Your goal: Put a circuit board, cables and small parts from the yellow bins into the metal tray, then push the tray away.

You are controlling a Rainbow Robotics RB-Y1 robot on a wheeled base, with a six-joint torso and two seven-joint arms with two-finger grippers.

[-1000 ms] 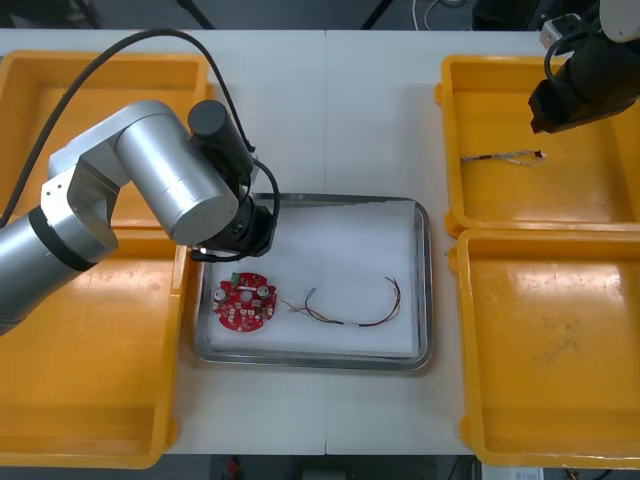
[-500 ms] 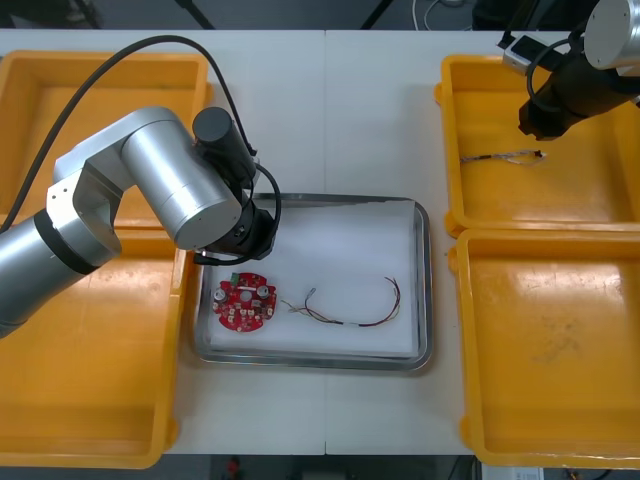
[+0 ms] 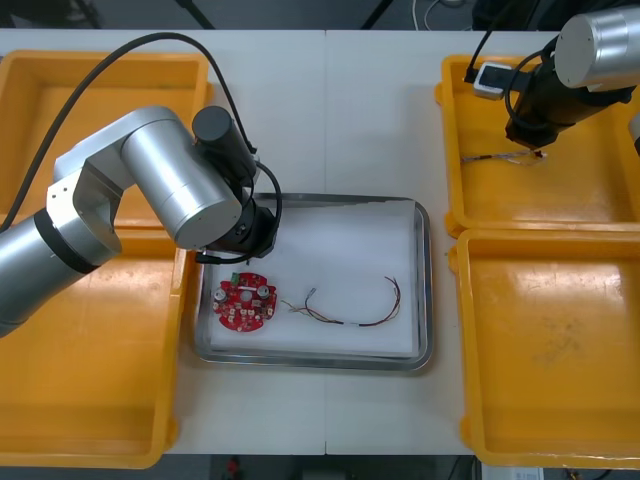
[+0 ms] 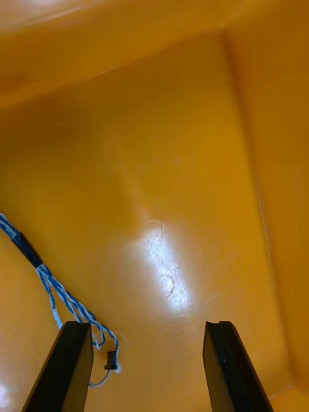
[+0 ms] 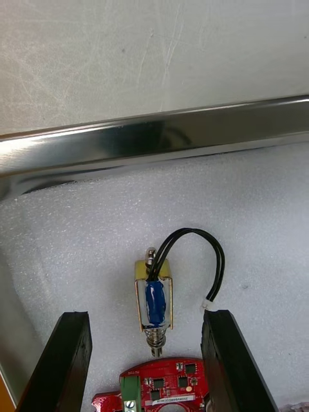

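Observation:
My left gripper point(image 5: 145, 315) stands open over the left end of the metal tray point(image 3: 425, 280). Between its fingers, on the white lining, lies a small metal part point(image 5: 154, 302) with a blue body and a looped black wire. Just on the near side of that part sits the round red circuit board point(image 3: 244, 303), whose edge point(image 5: 161, 386) lies near the fingers. A red and yellow cable point(image 3: 350, 310) lies in the tray's middle. My right gripper point(image 4: 147, 325) is open low over the far right bin's floor point(image 4: 180, 161). A twisted blue and white cable point(image 4: 64, 296) lies beside one finger.
Two yellow bins stand on each side of the tray; the near right bin point(image 3: 550, 340) and near left bin point(image 3: 80, 370) look bare. My left arm point(image 3: 180, 190) hangs over the tray's left rim. In the far right bin, the cable point(image 3: 500, 157) lies under my right arm point(image 3: 540, 100).
My left gripper has opened and let go of the small metal part in the tray. My right arm has swung left over the blue and white cable in its bin.

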